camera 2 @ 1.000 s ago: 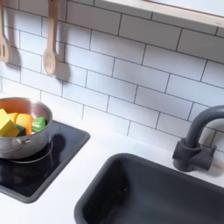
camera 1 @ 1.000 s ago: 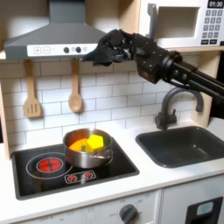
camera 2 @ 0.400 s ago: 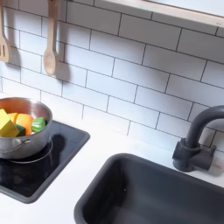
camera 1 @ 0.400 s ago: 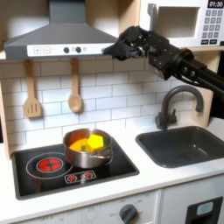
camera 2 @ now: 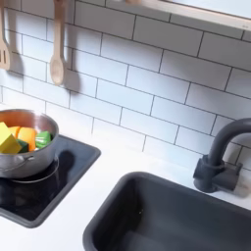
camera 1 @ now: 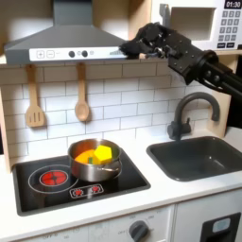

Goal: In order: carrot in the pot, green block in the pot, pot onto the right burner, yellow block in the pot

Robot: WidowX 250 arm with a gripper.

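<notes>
Tool (camera 1: 132, 45) now farther right and a little higher in the first exterior view than a second ago, up level with the range hood (camera 1: 61, 38) and just left of the microwave (camera 1: 203, 24); opening of its fingers impossible to tell from the dark blur, nothing visibly held. Everything else unmoved.

Pot (camera 1: 95, 163) sitting on the right burner of the black cooktop (camera 1: 38, 194) in the first exterior view, covering it. Inside, in the second exterior view: yellow block (camera 2: 9, 143) on the left, carrot (camera 2: 26, 136) in the middle, green block (camera 2: 43, 138) against the right wall of the pot (camera 2: 20, 163). From the first exterior view, only a yellow-and-orange heap above the rim.

Left burner (camera 1: 53, 177) bare and red, just left of the pot. Two wooden utensils (camera 1: 82, 99) hanging on the tiled wall behind, in both exterior views. Dark sink (camera 1: 198, 156) set into the white surface (camera 1: 156, 189) well to the right, dark faucet (camera 1: 189, 113) behind it. Nothing between tool and pot; arm (camera 1: 203, 68) stretching in from the upper right across the wall.
</notes>
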